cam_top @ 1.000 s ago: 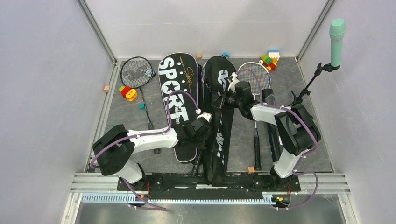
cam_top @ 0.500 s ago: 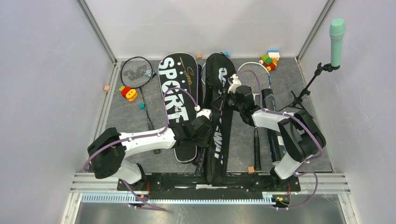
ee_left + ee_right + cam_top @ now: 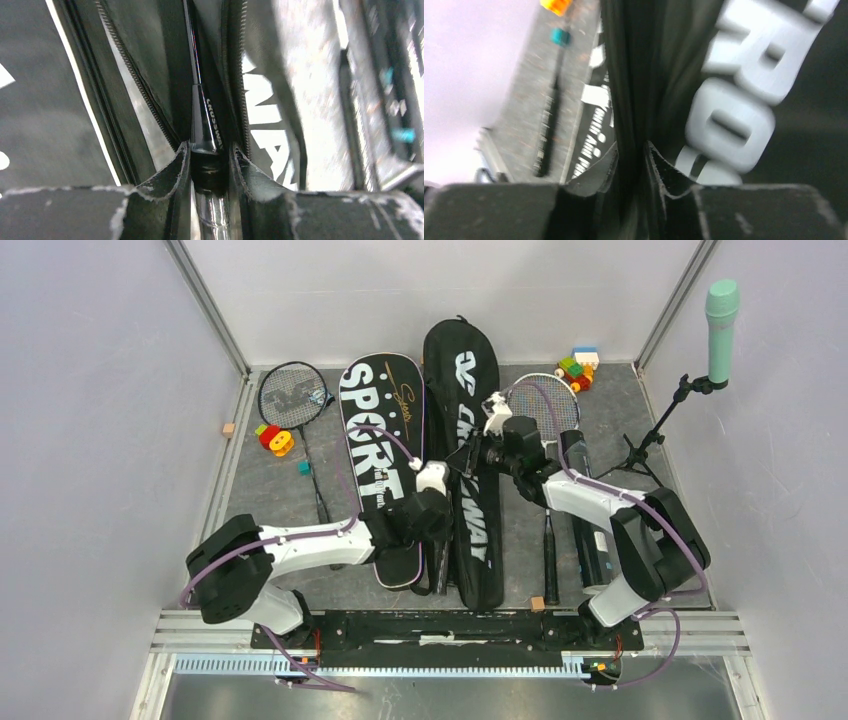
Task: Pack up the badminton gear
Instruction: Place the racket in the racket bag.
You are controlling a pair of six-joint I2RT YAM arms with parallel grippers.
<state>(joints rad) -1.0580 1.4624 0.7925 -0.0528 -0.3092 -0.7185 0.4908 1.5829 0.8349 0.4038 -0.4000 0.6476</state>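
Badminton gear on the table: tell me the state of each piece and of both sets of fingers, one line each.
CROSSWAY bag: lifted at one edge, side zip open.
SPORT bag: flat, lettering up.
Held racket: handle clamped, shaft inside the open bag.
Left racket: loose on the table.
Right racket: loose, partly under the right arm.
Black tube: lying flat.
Left fingers: shut on the held racket.
Right fingers: pinching the CROSSWAY bag's edge.

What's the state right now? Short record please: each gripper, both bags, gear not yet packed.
left gripper: shut on the handle of a racket that runs into the open zip of the CROSSWAY bag
right gripper: at that bag's edge, fabric between its jaws, grip unclear
SPORT bag: flat, left of CROSSWAY bag
unpacked: left racket, right racket, black tube beside the right one
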